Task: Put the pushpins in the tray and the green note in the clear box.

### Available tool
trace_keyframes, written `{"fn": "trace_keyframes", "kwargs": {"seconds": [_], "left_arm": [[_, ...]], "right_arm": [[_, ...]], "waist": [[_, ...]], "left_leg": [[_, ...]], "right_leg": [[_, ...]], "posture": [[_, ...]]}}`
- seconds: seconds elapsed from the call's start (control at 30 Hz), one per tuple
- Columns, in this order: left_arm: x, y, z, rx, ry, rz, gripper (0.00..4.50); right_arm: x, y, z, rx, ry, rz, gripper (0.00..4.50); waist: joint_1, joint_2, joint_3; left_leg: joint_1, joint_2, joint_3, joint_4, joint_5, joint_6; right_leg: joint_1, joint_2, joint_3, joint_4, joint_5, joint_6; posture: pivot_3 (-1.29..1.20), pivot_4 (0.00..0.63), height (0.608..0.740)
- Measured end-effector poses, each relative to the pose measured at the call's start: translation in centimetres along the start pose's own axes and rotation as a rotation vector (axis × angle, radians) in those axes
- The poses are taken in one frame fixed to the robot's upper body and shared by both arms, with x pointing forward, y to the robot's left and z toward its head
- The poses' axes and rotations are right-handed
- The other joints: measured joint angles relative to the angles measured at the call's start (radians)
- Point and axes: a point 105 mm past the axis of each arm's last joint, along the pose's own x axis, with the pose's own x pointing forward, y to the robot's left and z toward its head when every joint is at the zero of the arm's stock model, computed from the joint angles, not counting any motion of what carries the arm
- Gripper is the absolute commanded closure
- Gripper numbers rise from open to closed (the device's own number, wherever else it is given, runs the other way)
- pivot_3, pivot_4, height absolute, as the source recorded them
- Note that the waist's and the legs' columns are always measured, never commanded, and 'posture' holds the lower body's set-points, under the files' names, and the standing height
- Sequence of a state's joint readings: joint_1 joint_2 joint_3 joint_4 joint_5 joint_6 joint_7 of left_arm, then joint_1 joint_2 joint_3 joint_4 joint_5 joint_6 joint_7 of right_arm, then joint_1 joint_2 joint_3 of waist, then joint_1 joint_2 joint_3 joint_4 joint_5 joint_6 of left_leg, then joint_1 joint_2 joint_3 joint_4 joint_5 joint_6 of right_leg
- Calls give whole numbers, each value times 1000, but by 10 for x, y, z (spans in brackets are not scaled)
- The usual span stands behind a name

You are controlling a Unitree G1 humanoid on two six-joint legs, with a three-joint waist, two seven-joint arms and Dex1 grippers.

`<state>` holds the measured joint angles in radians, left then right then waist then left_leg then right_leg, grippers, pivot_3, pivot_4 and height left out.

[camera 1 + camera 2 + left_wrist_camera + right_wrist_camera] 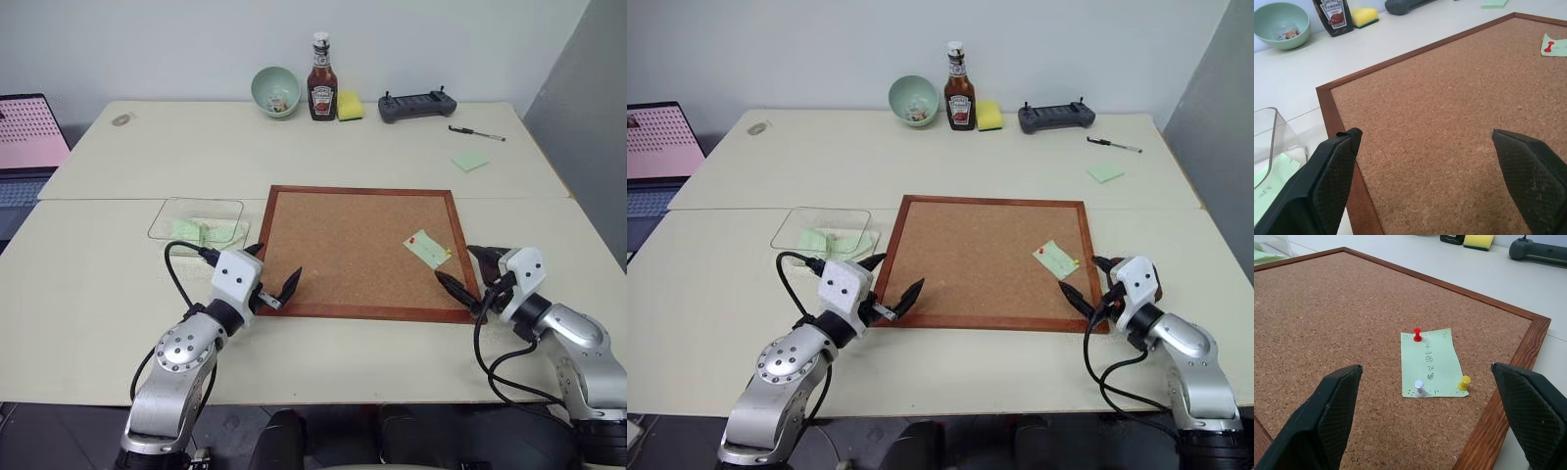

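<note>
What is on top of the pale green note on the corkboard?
Three pushpins stand on the pale green rectangular paper note: a red pushpin, a white pushpin and a yellow pushpin, with handwriting between them. The wood-framed corkboard beneath the note is mostly bare.

- The pale surface (323, 157) carried a wood-framed corkboard (343, 245) at its centre.
- At nine o'clock of the corkboard lay the clear box (196, 217), just beside its frame.
- Toward twelve o'clock stood a green bowl (275, 91), a ketchup bottle (321, 78), a yellow sponge (350, 106) and a dark controller (417, 105).
- At two o'clock lay a pen (477, 133) and a green pad (470, 161).
</note>
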<state>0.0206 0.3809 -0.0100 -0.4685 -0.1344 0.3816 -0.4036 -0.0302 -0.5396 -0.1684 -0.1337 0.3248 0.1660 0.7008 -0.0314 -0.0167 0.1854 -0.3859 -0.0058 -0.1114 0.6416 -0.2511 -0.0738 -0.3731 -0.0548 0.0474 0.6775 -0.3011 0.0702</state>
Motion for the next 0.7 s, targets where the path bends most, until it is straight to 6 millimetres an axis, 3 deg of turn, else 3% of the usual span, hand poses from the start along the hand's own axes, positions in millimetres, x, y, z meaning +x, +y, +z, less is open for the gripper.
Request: {"fn": "trace_keyframes", "kwargs": {"seconds": [0.7], "left_arm": [[4, -3, 13, 22, -28, -64, 0]], "right_arm": [[1, 2, -3, 13, 16, 17, 40]], "waist": [[0, 0, 0]], "left_leg": [[0, 0, 0, 0, 0, 0]], "right_leg": [[0, 0, 0, 0, 0, 0]], "posture": [[0, 150, 740]]}}
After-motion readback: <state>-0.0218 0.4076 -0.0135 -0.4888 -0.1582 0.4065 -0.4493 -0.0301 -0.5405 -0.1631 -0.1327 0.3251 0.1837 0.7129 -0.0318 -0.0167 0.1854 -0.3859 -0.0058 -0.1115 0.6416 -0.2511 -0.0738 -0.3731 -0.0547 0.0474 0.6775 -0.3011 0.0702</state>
